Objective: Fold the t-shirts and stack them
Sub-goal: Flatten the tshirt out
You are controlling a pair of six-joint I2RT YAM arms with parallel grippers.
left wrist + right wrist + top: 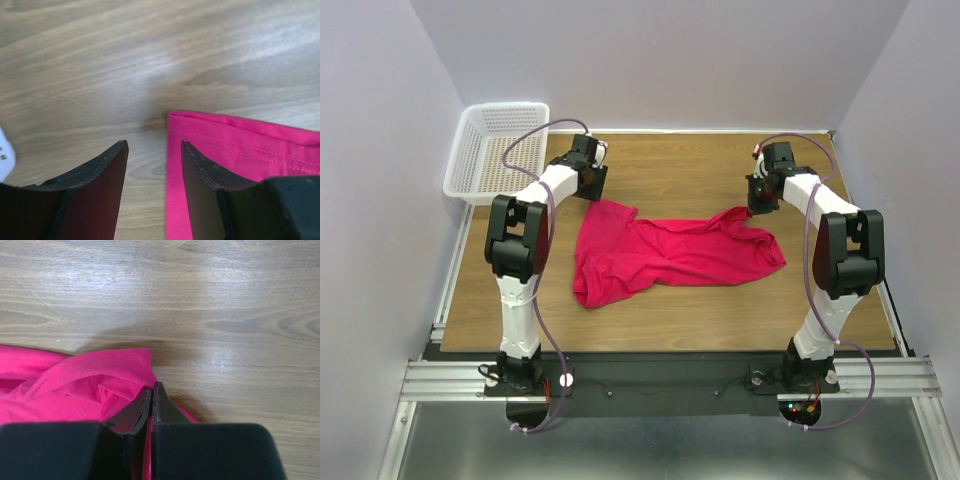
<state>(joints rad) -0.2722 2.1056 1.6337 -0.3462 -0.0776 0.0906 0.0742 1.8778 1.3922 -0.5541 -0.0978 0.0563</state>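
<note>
T-shirt [670, 250], crimson-pink, lies rumpled across the middle of the worktop [700, 165], one end bunched toward the left arm and the other trailing to the right.

The step in hand looks like spreading the cloth flat before any fold. The right pincer [758, 200] sits at the far right corner and the left pincer [592, 182] at the far left corner. A white mesh basket [495, 150] stands off the worktop's far left corner, well apart from the cloth.

The overhead view gives the layout but hides how either pincer stands. The wrist views settle it. The right pincer [152, 387] is pressed narrow on a thin fold of the fabric [75, 380], with pink showing between its jaws. The left pincer [152, 145] stands wide and holds nothing. One jaw is over the hemmed edge of the cloth [240, 145] and the other is over bare wood.

The next move probably calls for the left pincer to straddle that hem and close. Both arms can then draw the corners apart. The thin fabric may slip or drag unevenly.
</note>
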